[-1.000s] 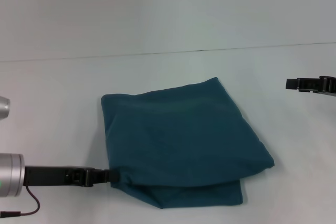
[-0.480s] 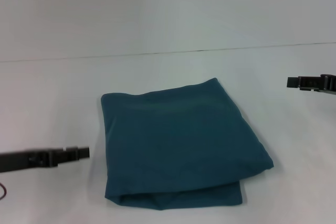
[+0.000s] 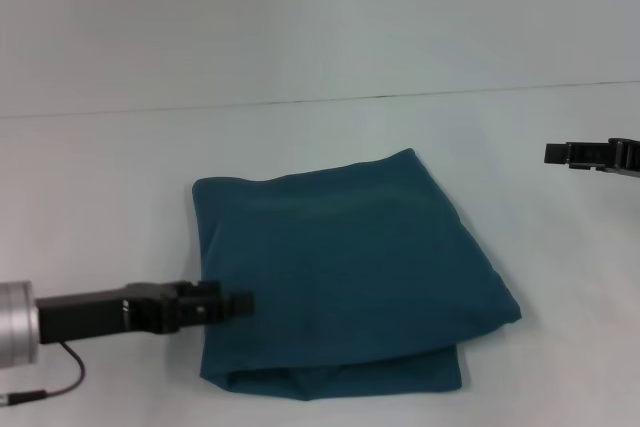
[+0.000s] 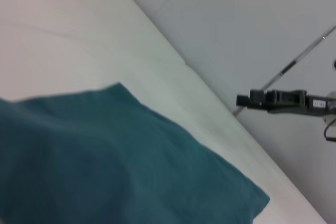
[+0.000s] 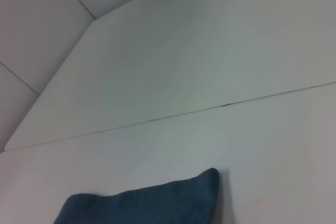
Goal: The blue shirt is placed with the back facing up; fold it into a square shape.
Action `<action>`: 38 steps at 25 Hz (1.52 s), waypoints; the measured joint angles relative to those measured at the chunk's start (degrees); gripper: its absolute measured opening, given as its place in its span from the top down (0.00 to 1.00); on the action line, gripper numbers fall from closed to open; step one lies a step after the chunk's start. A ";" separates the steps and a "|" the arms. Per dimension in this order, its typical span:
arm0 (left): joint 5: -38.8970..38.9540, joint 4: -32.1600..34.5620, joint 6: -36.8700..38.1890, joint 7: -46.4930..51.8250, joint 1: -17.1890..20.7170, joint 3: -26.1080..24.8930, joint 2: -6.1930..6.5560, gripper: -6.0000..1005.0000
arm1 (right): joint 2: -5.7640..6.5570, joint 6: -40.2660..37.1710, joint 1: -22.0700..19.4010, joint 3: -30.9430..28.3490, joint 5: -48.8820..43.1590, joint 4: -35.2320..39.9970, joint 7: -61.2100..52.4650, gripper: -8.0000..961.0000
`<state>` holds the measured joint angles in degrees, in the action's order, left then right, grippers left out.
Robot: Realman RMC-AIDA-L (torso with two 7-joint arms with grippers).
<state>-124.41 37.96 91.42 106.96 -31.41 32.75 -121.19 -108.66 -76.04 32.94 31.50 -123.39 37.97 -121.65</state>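
Table [image 3: 100, 177], white, carries the blue shirt [image 3: 340, 267] folded into a rough square of 2 visible layers, no readable marks. Left gripper [image 3: 240, 302] over its left edge, finger state unclear. Right gripper [image 3: 560, 154], also in left wrist view [image 4: 247, 99], well apart, finger state unclear.

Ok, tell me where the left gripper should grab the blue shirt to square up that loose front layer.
Probably the near-left corner of the blue shirt, coming in low from its left side: a lower layer sticks out there, and the left gripper is already at that edge.
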 joint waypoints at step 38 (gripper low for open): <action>13.18 -1.12 12.44 -16.59 6.92 -11.22 -0.76 0.12 | -6.16 -10.20 -6.55 -1.88 15.01 -2.49 29.64 0.31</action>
<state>-111.24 36.84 103.86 90.37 -24.49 21.53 -121.96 -114.82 -86.24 26.39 29.62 -108.37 35.48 -92.02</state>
